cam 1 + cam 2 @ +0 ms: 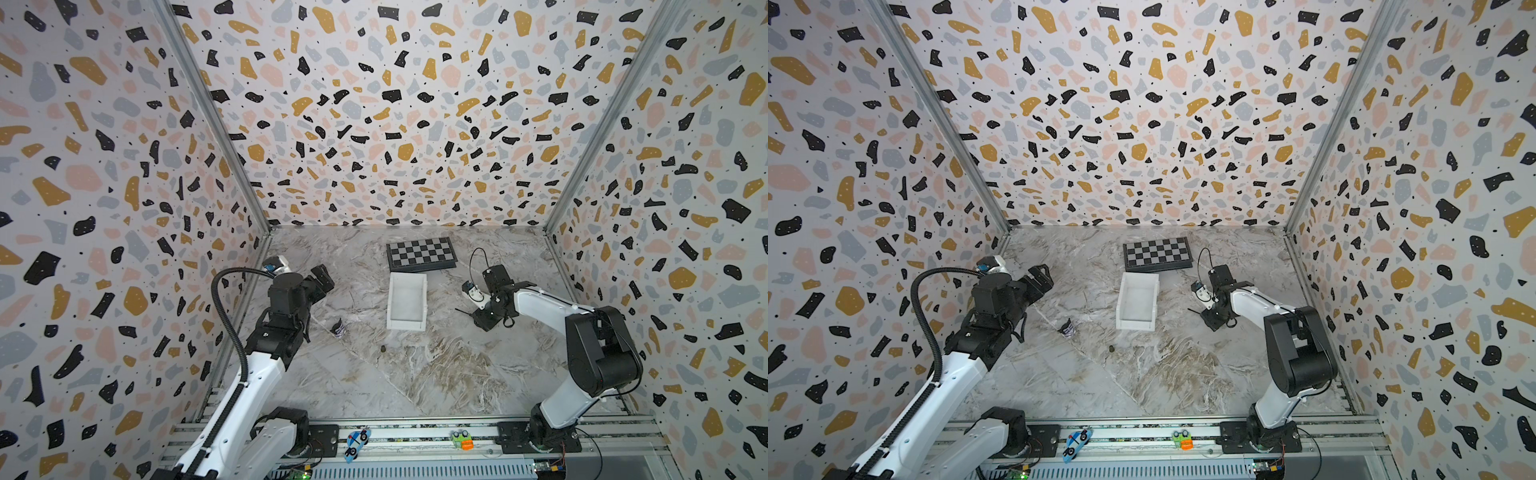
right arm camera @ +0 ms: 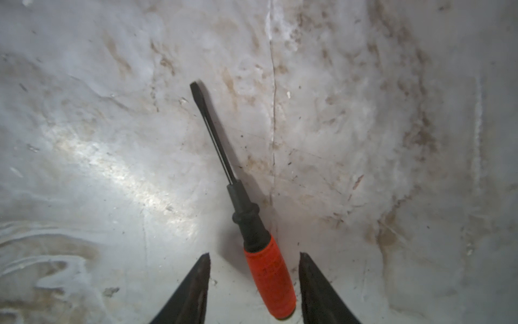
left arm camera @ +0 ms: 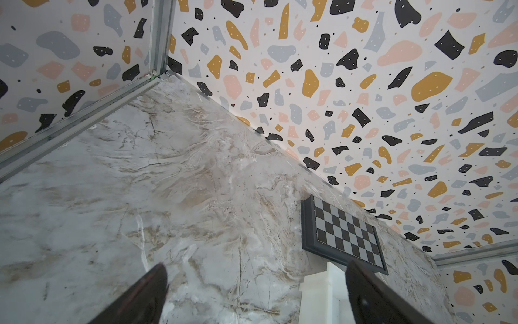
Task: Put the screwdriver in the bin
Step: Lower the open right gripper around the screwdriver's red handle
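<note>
1. I am watching through the right wrist camera: the screwdriver [image 2: 242, 204] is lying flat on the marble counter [image 2: 98, 126], outside the bin.
2. Its red handle is sitting between the tips of the right jaws, slightly slanted, and its black shaft is pointing out ahead of them.
3. The right jaws are standing released. A strip of counter is showing on each side of the handle, narrower on one side, so they are not gripping it.
4. In both top views the screwdriver is lying to the right of the white bin [image 1: 408, 325] and apart from it, mostly hidden under the right arm.
5. The left jaws are hanging spread and empty above the counter, left of the bin.
6. A chessboard [image 1: 420, 253] is lying just behind the bin.
</note>
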Tool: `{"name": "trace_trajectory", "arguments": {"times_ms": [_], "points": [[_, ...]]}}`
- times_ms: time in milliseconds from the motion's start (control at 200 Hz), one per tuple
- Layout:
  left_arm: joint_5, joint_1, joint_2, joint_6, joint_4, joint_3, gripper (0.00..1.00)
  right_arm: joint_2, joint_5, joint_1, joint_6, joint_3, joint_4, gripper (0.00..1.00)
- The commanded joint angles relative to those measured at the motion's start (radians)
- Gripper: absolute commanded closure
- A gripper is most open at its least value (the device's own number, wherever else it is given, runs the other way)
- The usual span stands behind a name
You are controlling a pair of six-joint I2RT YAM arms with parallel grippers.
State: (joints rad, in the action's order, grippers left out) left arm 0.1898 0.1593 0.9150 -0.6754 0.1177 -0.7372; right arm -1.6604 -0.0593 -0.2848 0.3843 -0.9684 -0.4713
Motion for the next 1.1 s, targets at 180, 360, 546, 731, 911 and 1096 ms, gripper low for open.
{"name": "trace_trajectory", "arguments": {"times_ms": [180, 360, 546, 731, 911, 1096], "points": [[-0.009, 0.005, -0.002, -0.001, -0.037, 0.007, 0.00, -0.027, 0.018, -0.005, -0.039, 0.003, -0.001, 0.51], [-0.006, 0.005, -0.010, -0.003, -0.035, 0.013, 0.00, -0.012, 0.017, -0.005, -0.051, 0.003, 0.010, 0.54], [0.003, 0.005, -0.022, -0.001, -0.023, 0.015, 0.00, -0.014, 0.034, -0.005, -0.064, 0.020, 0.008, 0.57], [0.005, 0.005, -0.031, 0.000, -0.010, 0.012, 0.00, -0.007, 0.035, -0.005, -0.085, 0.037, 0.019, 0.62], [0.010, 0.005, -0.033, 0.000, 0.001, 0.010, 0.00, -0.001, 0.041, -0.007, -0.100, 0.054, 0.031, 0.70], [0.011, 0.005, -0.034, -0.004, 0.003, 0.010, 0.00, 0.018, 0.050, -0.007, -0.107, 0.066, 0.040, 0.73]]}}
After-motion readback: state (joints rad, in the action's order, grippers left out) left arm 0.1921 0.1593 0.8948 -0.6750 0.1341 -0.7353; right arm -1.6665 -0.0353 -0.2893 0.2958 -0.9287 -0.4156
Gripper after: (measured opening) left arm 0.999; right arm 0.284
